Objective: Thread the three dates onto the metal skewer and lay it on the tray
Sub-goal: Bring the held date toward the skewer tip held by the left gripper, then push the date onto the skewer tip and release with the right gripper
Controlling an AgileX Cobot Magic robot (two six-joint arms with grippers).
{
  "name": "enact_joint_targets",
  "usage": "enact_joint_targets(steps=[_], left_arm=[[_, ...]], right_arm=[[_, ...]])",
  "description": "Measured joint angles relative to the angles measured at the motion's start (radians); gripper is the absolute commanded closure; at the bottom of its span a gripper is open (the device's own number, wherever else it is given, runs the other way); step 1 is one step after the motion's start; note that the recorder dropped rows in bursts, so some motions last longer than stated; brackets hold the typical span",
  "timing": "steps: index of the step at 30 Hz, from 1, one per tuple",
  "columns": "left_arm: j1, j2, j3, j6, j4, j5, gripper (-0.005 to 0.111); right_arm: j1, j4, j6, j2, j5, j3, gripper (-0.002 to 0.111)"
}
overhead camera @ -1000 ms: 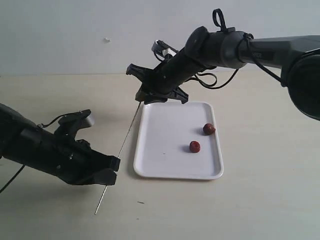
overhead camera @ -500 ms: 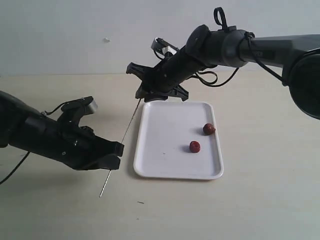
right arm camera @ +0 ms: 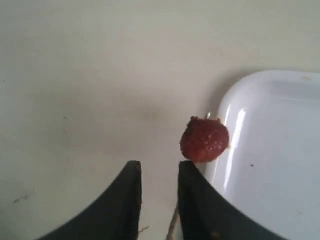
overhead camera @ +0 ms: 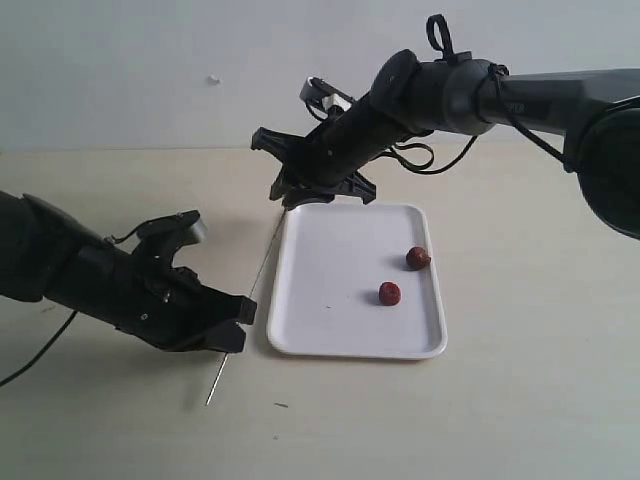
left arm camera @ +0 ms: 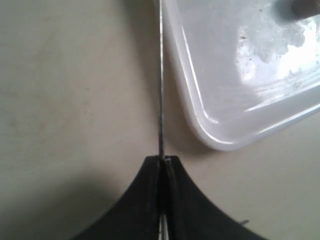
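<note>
Beige bench [overhead camera: 500, 420] | left end effector [left arm camera: 162, 162] clenched on grey metal skewer [overhead camera: 262, 262], advanced toward right end effector [right arm camera: 159, 164], parted, wrinkled red date [right arm camera: 204, 140] at its tips | two dates [overhead camera: 418, 257] [overhead camera: 389, 293] on white tray [overhead camera: 350, 345] | I judge threading underway.

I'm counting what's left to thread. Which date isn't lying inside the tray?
The date just off the right claw's tip, at the tray's rim; the other two dates lie well inside the tray.
</note>
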Motion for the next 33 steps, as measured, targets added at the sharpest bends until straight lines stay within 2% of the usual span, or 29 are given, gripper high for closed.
enact_joint_targets(steps=[14, 22, 25, 28, 33], left_arm=[[0.0, 0.009, 0.0, 0.17, -0.125, -0.005, 0.107], [0.0, 0.009, 0.0, 0.252, -0.169, -0.007, 0.107], [0.0, 0.009, 0.0, 0.29, -0.196, -0.008, 0.107], [0.0, 0.009, 0.0, 0.343, -0.202, -0.009, 0.107], [0.0, 0.009, 0.0, 0.464, -0.206, 0.001, 0.107]], right_arm=[[0.0, -0.009, -0.006, -0.014, 0.004, 0.0, 0.08], [0.0, -0.109, -0.011, -0.109, 0.05, 0.0, 0.08], [-0.007, -0.137, -0.011, -0.135, 0.088, 0.0, 0.076], [-0.031, -0.184, -0.013, -0.153, 0.139, 0.0, 0.07], [-0.108, -0.276, -0.038, -0.173, 0.251, 0.0, 0.069]])
